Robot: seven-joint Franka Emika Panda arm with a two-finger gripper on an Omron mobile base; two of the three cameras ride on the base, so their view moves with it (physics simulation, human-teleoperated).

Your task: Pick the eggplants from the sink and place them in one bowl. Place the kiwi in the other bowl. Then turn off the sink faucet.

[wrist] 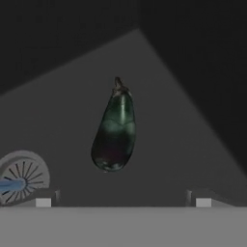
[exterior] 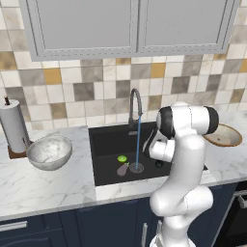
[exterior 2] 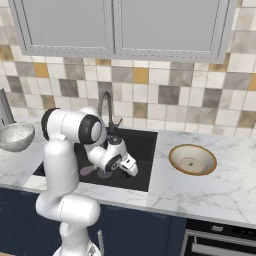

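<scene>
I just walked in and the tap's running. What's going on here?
The arm is reaching into the sink, its open hand poised over the dark eggplant lying on the basin floor, not yet gripped. The pale eggplant and the kiwi also lie in the basin near the drain. The tan bowl and the grey bowl on the counter hold nothing yet. Water is running from the faucet.

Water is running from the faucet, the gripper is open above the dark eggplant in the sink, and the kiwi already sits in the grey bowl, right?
No: the kiwi lies in the sink, as the left base view shows. The rest holds.
</scene>
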